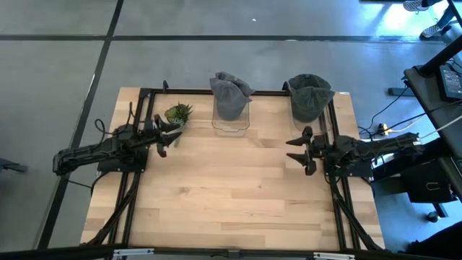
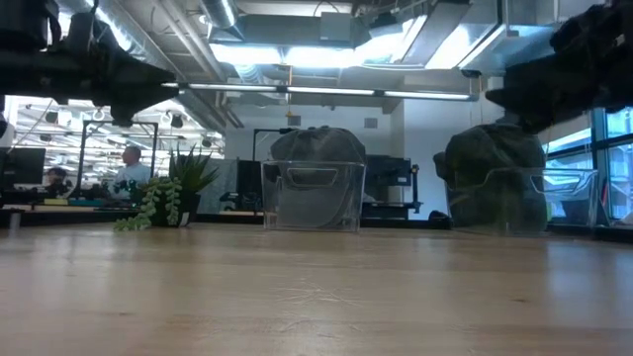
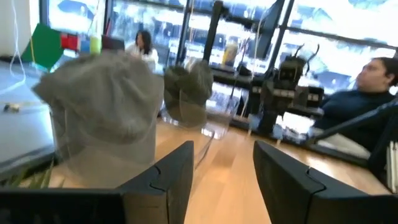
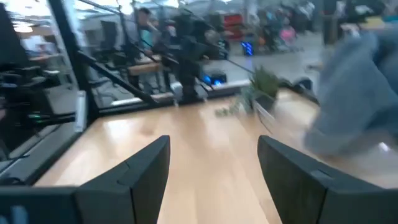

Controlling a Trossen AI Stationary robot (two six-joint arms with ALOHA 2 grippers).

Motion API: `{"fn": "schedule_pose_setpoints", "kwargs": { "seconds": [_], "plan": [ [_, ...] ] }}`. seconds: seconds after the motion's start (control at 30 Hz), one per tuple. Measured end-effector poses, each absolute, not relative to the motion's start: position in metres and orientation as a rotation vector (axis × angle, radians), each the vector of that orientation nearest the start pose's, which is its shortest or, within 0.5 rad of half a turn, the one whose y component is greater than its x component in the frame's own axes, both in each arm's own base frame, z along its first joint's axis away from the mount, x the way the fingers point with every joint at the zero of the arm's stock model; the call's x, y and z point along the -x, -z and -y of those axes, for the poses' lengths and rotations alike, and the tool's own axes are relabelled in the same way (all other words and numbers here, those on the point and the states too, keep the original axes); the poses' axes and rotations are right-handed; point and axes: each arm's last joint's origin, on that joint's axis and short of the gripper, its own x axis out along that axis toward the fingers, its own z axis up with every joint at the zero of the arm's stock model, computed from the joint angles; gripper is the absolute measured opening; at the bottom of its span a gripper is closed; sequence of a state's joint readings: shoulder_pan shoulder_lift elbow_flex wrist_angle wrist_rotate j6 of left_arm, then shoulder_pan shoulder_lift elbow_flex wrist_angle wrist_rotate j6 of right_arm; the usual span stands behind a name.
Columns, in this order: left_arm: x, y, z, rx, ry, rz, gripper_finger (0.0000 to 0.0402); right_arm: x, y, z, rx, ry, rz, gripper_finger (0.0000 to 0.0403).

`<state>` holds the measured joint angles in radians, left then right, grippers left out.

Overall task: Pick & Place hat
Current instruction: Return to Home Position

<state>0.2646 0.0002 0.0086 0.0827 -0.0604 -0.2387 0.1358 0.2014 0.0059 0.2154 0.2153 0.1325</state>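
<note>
Left gripper [image 1: 170, 136]: fingers apart, nothing between them. Right gripper [image 1: 296, 150]: fingers apart, also empty. Tips face each other across the bare middle of the table [image 1: 231, 206].

Gray cap [image 1: 231, 94] sits in the left bin [image 1: 231, 124], ahead of the left fingers and off to their far-edge side. The plant [image 1: 178, 113] is just beside those same fingers.

Green cap [image 1: 310, 92] sits in the right bin [image 2: 569, 203], close beside the right fingers on their far-edge side.

My read: nothing is left to grasp. The retreat only needs to pull back from the bins. The right arm has the tighter clearance.
</note>
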Motion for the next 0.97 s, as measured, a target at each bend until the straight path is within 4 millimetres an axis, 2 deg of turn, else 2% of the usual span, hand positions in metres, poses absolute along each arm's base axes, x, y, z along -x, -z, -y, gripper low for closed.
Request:
{"fn": "schedule_pose_setpoints", "kwargs": {
  "seconds": [0.23, 0.4, 0.6, 0.97],
  "plan": [
    [-0.093, -0.169, -0.028, 0.236, -0.346, 0.075, 0.0162, -0.096, -0.172, -0.006, -0.141, 0.123, 0.081, 0.0243],
    [-0.093, -0.169, -0.028, 0.228, -0.339, 0.070, 0.0162, -0.096, -0.171, -0.004, -0.127, 0.174, 0.073, 0.0242],
    [-0.094, -0.168, -0.026, 0.227, -0.277, 0.055, 0.0162, -0.096, -0.171, -0.004, -0.112, 0.180, 0.069, 0.0242],
    [-0.094, -0.168, -0.026, 0.227, -0.276, 0.055, 0.0162, -0.097, -0.171, -0.004, -0.110, 0.176, 0.065, 0.0242]
  ]
}}
